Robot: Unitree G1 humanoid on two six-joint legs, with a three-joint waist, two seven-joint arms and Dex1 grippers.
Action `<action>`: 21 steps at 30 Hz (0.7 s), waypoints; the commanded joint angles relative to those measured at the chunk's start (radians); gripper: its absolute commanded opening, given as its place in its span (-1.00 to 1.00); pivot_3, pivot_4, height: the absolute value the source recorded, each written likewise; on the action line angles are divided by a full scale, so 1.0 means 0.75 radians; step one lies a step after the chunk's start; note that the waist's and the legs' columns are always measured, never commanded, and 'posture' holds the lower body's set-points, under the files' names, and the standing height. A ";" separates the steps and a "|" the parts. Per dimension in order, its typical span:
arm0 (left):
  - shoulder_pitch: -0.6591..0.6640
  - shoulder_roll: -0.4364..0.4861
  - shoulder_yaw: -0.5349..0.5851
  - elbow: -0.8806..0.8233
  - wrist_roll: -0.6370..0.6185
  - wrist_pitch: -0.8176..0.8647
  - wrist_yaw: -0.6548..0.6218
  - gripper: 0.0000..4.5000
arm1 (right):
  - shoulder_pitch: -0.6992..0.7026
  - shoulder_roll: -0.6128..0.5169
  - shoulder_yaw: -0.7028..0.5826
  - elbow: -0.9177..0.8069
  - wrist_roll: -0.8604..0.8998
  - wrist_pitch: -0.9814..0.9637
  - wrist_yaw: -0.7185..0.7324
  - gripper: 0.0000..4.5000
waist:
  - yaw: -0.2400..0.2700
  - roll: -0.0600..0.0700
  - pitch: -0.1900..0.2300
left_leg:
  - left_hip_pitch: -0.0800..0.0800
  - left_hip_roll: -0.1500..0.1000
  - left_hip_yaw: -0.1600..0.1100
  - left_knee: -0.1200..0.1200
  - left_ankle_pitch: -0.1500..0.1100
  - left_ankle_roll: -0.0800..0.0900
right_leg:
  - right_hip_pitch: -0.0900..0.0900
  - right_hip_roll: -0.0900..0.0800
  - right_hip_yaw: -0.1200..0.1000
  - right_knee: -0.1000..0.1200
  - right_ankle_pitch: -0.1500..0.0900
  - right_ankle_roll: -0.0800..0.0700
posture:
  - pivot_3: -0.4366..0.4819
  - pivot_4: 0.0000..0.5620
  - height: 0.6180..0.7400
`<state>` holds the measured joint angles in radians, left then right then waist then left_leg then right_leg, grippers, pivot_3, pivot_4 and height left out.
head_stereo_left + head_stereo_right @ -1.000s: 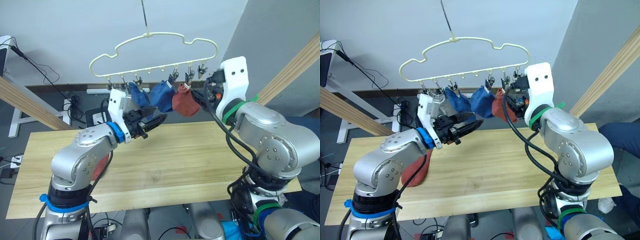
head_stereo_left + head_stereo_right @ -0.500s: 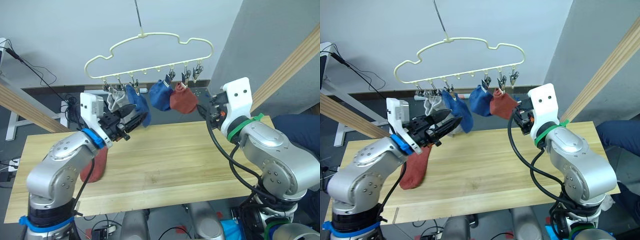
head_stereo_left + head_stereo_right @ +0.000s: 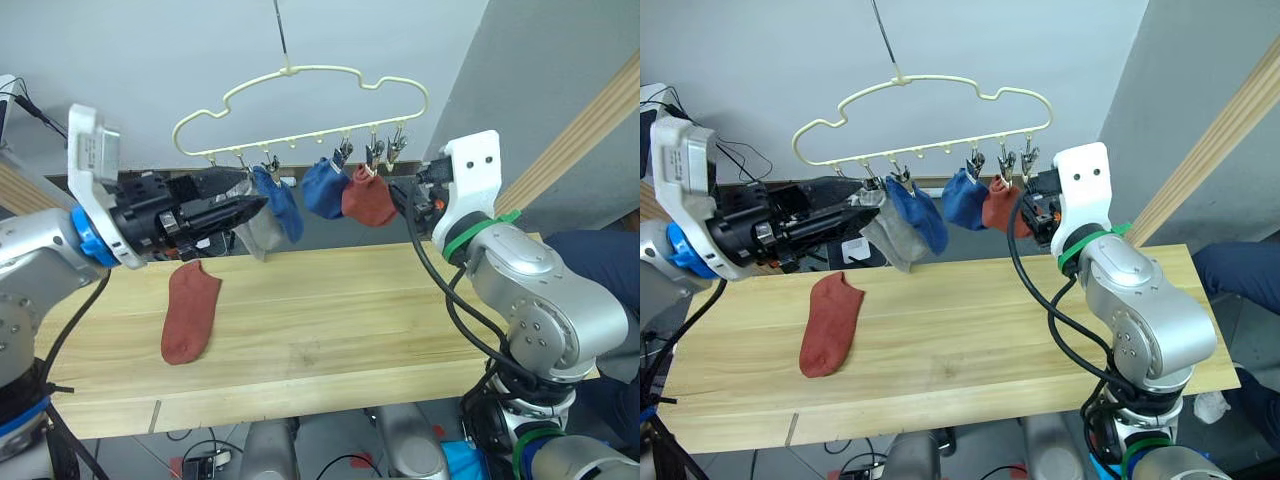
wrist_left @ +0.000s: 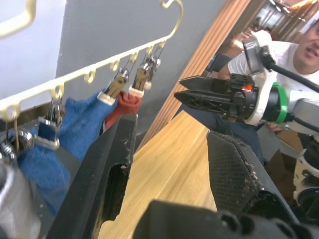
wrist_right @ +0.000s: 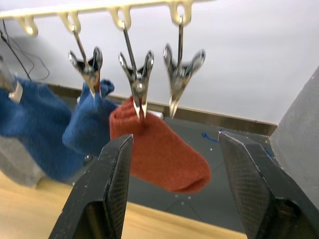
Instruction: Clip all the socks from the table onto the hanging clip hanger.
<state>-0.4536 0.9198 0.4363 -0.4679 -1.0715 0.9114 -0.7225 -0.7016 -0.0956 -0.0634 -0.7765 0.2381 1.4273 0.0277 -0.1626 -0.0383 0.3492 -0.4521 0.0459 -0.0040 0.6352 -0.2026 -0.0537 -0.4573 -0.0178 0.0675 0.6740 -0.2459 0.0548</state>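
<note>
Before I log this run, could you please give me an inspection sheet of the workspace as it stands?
Surface: table, light wood.
Job's things: one rust-red sock lies flat on the table; grey sock, two blue socks and a second rust-red sock hang on the clip hanger.
Clutter: nothing seen.
Grippers: left gripper open, empty, beside the grey sock; right gripper open, empty, facing the hung rust-red sock.
Cables: black leads along the wall.
Surroundings: slanted wooden beam; a person.
</note>
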 commanded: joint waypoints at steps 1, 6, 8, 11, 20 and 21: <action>-0.041 0.023 -0.008 -0.005 -0.062 0.002 -0.031 0.14 | -0.038 0.036 -0.031 -0.016 -0.021 -0.035 -0.033 0.25 | 0.000 0.000 0.000 | 0.000 0.000 0.000 0.000 0.000 0.000 | 0.000 0.000 0.000 0.000 0.000 0.000 | -0.52 0.03 1.00; -0.041 0.016 -0.044 -0.026 -0.078 0.000 -0.038 0.14 | -0.046 0.070 -0.018 -0.013 -0.040 -0.030 -0.054 0.25 | 0.000 0.000 0.000 | 0.000 0.000 0.000 0.000 0.000 0.000 | 0.000 0.000 0.000 0.001 0.000 0.000 | -0.52 0.04 1.00; -0.057 0.005 -0.062 -0.024 -0.083 -0.003 -0.031 0.14 | -0.051 0.077 -0.021 -0.003 -0.045 -0.036 -0.061 0.25 | 0.000 0.000 0.000 | 0.000 0.000 0.000 0.000 0.000 0.000 | 0.000 0.000 0.000 0.002 0.000 0.000 | -0.54 0.06 1.00; -0.058 0.002 -0.074 -0.025 -0.082 -0.006 -0.027 0.14 | -0.056 0.089 -0.019 0.004 -0.052 -0.044 -0.071 0.17 | 0.000 0.000 0.000 | 0.000 0.000 0.000 0.003 0.000 0.000 | 0.000 0.000 0.000 0.004 0.000 0.000 | -0.54 0.06 1.00; -0.055 -0.004 -0.086 -0.033 -0.083 -0.015 -0.005 0.15 | -0.076 0.110 -0.017 0.046 -0.049 -0.068 -0.076 0.09 | -0.001 0.000 0.000 | 0.000 0.000 -0.001 0.011 0.000 0.000 | 0.001 0.000 0.000 0.009 0.000 0.000 | -0.53 0.07 1.00; -0.056 -0.005 -0.086 -0.035 -0.087 -0.013 0.000 0.15 | -0.084 0.116 -0.016 0.065 -0.049 -0.083 -0.076 0.09 | -0.001 0.000 0.000 | 0.000 0.000 0.000 0.011 0.000 0.000 | 0.001 0.000 0.001 0.009 0.000 0.000 | -0.53 0.07 1.00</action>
<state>-0.4862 0.9151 0.3577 -0.4625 -1.1148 0.9164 -0.7276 -0.7410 -0.0177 -0.0762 -0.7169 0.2066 1.4008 -0.0260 -0.1633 -0.0383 0.3492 -0.4522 0.0462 -0.0043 0.6436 -0.2026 -0.0536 -0.4568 -0.0177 0.0679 0.6806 -0.2457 0.0545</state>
